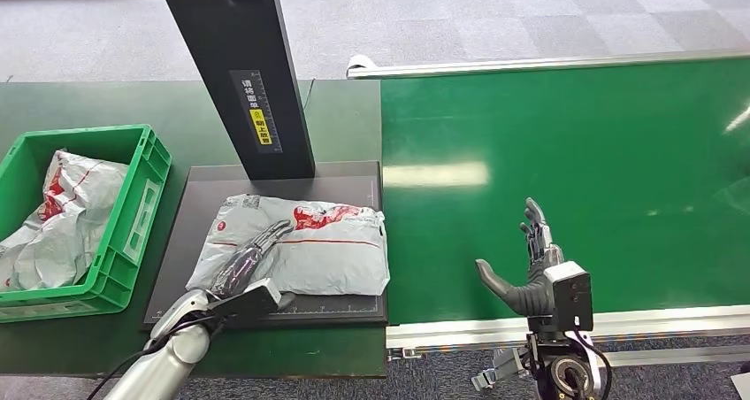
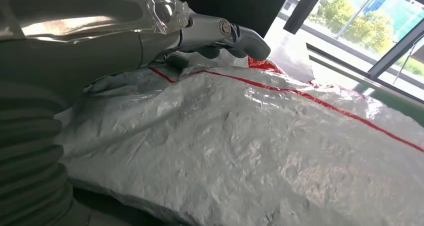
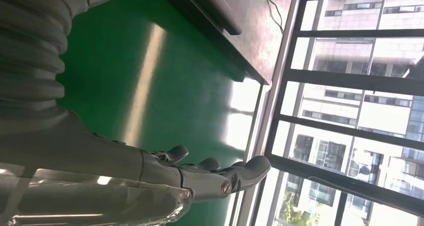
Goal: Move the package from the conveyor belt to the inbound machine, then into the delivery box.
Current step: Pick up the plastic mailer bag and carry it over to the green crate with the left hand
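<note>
Head view: left hand [image 1: 250, 260] flat on crinkled grey package [image 1: 301, 257]; right hand [image 1: 531, 272] spread, empty

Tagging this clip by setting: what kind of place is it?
Likely a parcel-sorting station: a green conveyor belt, a grey package on a scanner platform, and a green crate holding more parcels.

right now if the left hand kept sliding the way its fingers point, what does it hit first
The left hand already lies on the grey package on the black scanner plate. Going straight on, its fingers would likely run across the package toward the black post, though depth is unclear.
</note>
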